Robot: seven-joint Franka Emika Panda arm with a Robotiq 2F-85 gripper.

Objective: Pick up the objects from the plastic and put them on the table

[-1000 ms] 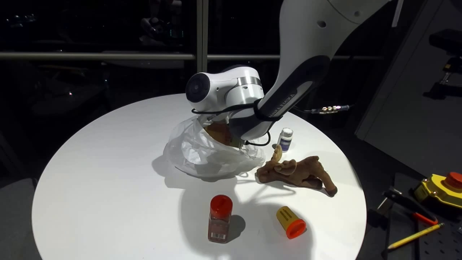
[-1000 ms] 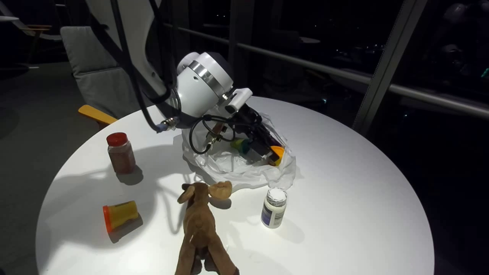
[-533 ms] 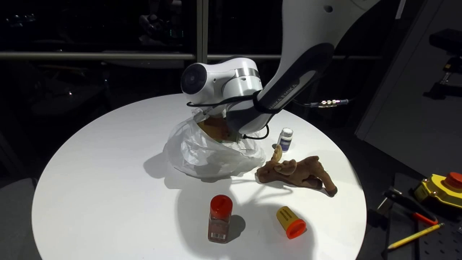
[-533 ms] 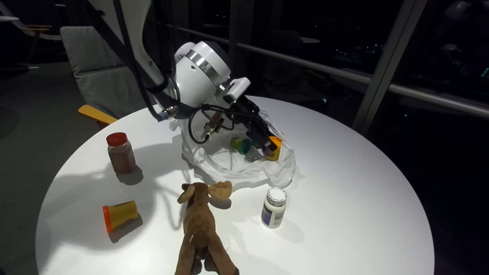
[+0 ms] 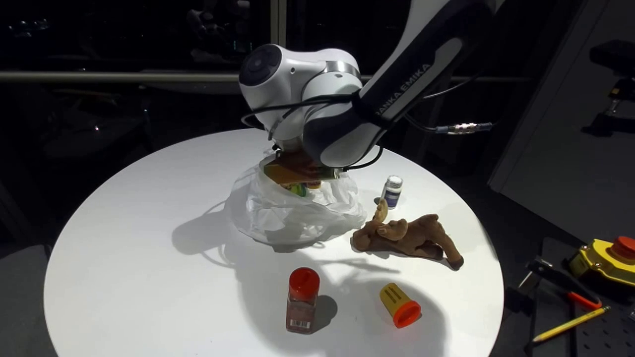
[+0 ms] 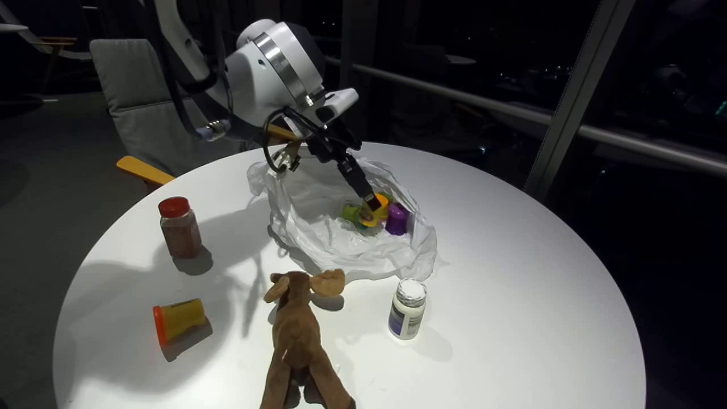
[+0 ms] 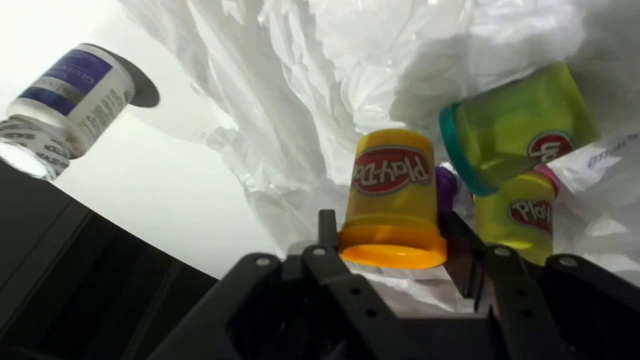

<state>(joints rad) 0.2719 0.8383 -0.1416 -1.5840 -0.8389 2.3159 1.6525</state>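
Observation:
The white plastic bag [image 5: 278,220] lies open on the table [image 5: 149,277] and also shows in an exterior view [image 6: 306,233]. My gripper [image 7: 389,232] is shut on a yellow Play-Doh can [image 7: 392,205] with an orange lid, fingers on both sides of the lid end. The can [image 6: 383,211] is held over the bag's opening. In the wrist view, a green can [image 7: 520,127] with a teal lid and a yellow-green can [image 7: 515,215] lie in the bag, right of the gripper. A purple can [image 6: 397,220] is in the bag, mostly hidden in the wrist view.
On the table around the bag are a brown moose toy [image 6: 298,335], a white bottle [image 6: 406,312], a red-lidded jar [image 6: 180,230] and a yellow can [image 6: 183,318] with an orange-red lid. The bag's crumpled rim surrounds the cans.
The arm has risen, lifting the orange-lidded can up from the bag floor. In an exterior view it has also shifted left, uncovering the purple can. The things on the table have not moved.

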